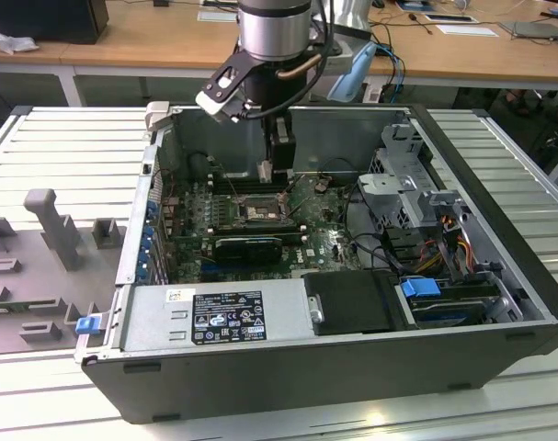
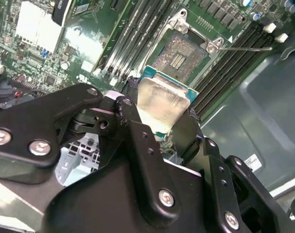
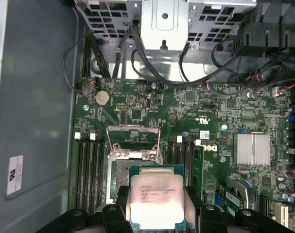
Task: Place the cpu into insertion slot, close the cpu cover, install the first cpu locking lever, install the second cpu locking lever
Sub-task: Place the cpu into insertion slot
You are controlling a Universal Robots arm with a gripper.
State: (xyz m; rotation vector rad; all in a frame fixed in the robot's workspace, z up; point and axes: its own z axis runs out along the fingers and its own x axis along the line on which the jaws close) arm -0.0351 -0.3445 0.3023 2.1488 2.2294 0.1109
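silver-beige cpu [image 3: 157,199] pinched by two opposite edges in the gripper [image 2: 157,112], clenched tight on it, flat lid facing up toward the first wrist view. hangs above the green motherboard [image 1: 323,241] inside the open computer case [image 1: 352,377], apparently clear of the board. insertion slot [image 3: 119,170] just ahead of and below the cpu, partly hidden under its leading edge in the first wrist view; in the exterior view, almost straight under the gripper, a shade toward that view's left. cpu edges look roughly parallel to the slot's frame in both wrist views, so likely little twist to correct. cpu cover [image 3: 134,154] tipped up and open on the far side of the slot from the cpu, grey contact field bare. cpu not yet seated.
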